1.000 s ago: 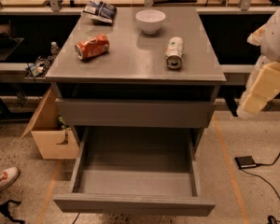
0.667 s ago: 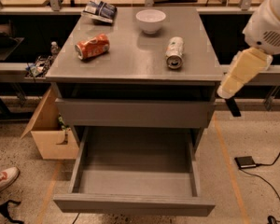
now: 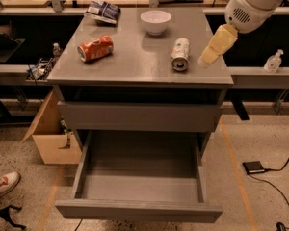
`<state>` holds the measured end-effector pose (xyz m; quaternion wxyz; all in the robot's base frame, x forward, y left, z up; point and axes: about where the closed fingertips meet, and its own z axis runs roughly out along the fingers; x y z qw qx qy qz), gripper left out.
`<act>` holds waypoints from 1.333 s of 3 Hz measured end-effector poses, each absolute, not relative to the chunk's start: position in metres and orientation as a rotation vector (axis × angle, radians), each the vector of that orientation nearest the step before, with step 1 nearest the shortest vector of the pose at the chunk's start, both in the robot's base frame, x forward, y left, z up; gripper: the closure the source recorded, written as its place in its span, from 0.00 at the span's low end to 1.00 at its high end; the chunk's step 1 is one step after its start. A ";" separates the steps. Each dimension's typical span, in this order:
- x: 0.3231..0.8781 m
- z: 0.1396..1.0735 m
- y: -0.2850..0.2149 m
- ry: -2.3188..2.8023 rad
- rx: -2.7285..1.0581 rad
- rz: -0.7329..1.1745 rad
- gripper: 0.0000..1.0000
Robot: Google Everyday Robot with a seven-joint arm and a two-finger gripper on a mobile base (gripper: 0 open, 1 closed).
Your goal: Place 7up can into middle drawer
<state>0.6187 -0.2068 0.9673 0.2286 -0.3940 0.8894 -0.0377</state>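
Camera view: we see the 7up can (image 3: 180, 54) lying on its side on the worktop (image 3: 130, 69), just beside the end effector (image 3: 205, 59) tip but apart from it, with the middle drawer (image 3: 139, 189) standing open and empty well below both. We judge the can light, thin-walled and slick, likely to roll or dent, so we'd take it across the round body at mid-length with a modest squeeze, not by the shiny ends. The end effector hovers near the worktop's edge, apparently holding and touching nothing; we cannot tell how far open it is.
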 end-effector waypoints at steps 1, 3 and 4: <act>0.620 0.966 -0.205 2.454 -1.078 -0.098 0.00; 0.663 0.943 -0.160 2.583 -0.874 0.031 0.00; 0.685 0.929 -0.140 2.669 -0.737 0.032 0.00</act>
